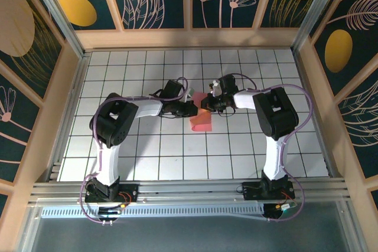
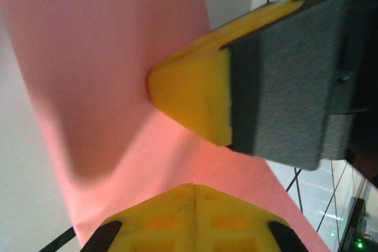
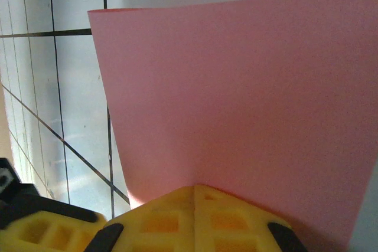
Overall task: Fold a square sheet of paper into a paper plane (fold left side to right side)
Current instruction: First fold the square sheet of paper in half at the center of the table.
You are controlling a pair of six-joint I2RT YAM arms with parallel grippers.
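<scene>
Where the two arms meet over the middle of the white gridded surface (image 1: 136, 146), all activity sits in one small zone.

On the left, the left arm (image 1: 112, 125) rises from its base at the near edge, bends at the elbow and reaches rightward toward the centre. The left tool (image 1: 189, 109) is fully closed, with its jaws empty over the square sheet of paper (image 1: 201, 121). In the left wrist view, its yellow fingertips (image 2: 177, 216) meet along a single seam with no gap. The salmon-pink sheet runs up and away beyond that seam as a smooth, unmarked band. A yellow finger (image 2: 189, 98) of the right tool (image 1: 208, 103), mounted on a dark grey body, lies against the same sheet from the right side of that view.

At the centre, the sheet is partly lifted. Its upper portion stands raised between the two tools, while its lower portion lies down on the surface across a grid line.

On the right, the right tool is likewise fully closed and grips the sheet. In the right wrist view, its fingertips (image 3: 224, 216) are pressed together. The paper rises from between them in a gentle curve, with one free corner at upper left. The right arm (image 1: 274, 116) mirrors the left arm, bending back to its base at the near edge.
</scene>
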